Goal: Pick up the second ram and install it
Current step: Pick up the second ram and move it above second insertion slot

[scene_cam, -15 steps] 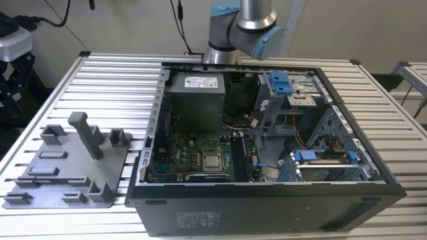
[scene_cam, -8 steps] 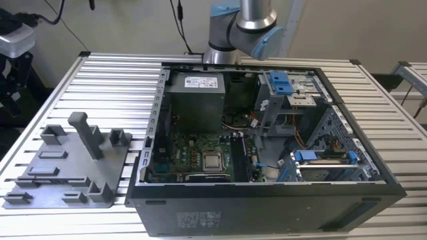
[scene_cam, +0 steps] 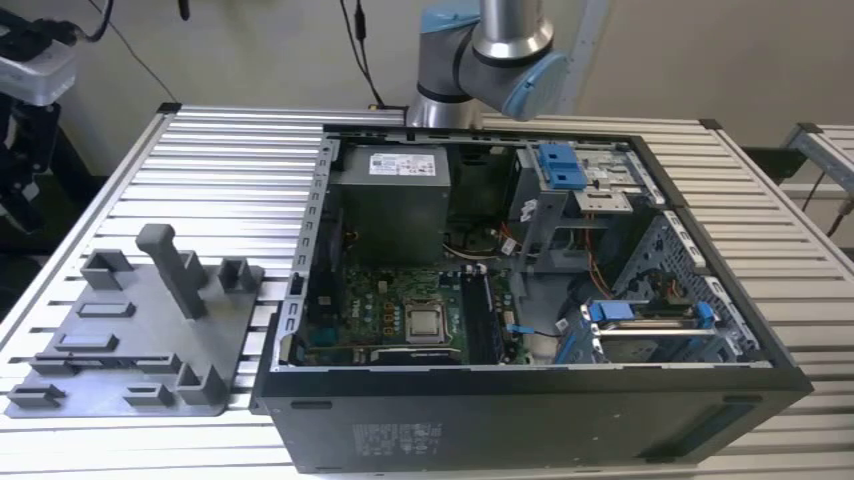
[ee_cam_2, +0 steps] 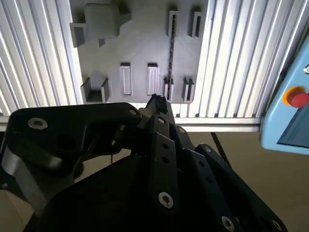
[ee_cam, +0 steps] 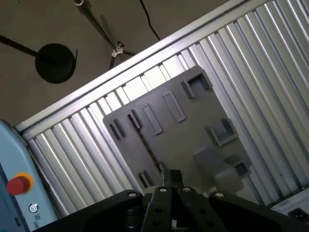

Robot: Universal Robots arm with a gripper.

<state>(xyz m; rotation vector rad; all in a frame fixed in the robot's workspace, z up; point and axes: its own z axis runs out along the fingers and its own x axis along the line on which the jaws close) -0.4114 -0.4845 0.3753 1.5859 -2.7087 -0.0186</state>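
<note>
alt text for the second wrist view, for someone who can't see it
A black gripper, shut, hangs above a grey slotted tray on a ribbed metal table. A thin dark ram stands edge-on in the tray's slots. A pale blue pendant with a red button is beside the table.

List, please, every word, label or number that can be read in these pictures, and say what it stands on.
White sticker on the grey metal power supply box: too small to read.
Pale printed label on the black computer case: too small to read.
Small marks on the light-blue control pendant beside its red button: blurred.
No text is legible.
</note>
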